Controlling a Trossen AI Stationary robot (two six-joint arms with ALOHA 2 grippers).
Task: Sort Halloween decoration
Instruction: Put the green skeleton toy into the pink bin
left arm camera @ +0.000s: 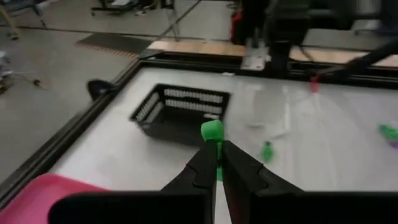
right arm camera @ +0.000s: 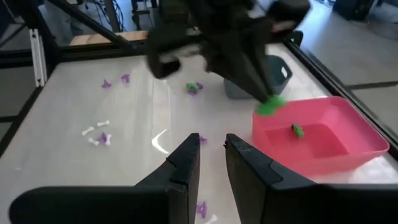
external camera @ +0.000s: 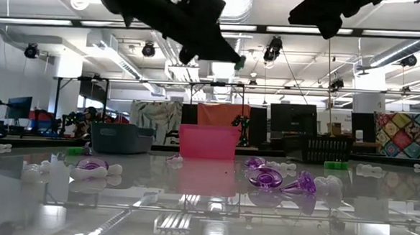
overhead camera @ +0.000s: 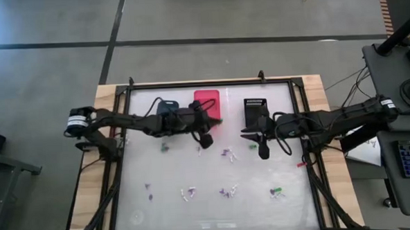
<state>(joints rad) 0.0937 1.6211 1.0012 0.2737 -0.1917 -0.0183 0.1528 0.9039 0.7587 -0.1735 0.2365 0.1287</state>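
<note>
Purple trinkets [external camera: 268, 179] lie on the worktop [overhead camera: 216, 211]; left gripper [left arm camera: 216, 163] jaws clamp a green trinket [left arm camera: 212, 130] above the pink bin [right arm camera: 323, 140]; right gripper [right arm camera: 211, 155] jaws stand apart.

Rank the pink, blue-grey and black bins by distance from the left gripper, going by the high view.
Left gripper, shut on a green trinket:
1. Pink bin, right beside it at the back.
2. Blue-grey bin, farther toward the left arm's side.
3. Black bin, on the right arm's side; close to the blue-grey one, slightly farther.

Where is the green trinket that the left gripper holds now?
The green trinket is pinched in the left gripper, raised above the table at the pink bin's edge, mid-table toward the far side in the high view.
</note>
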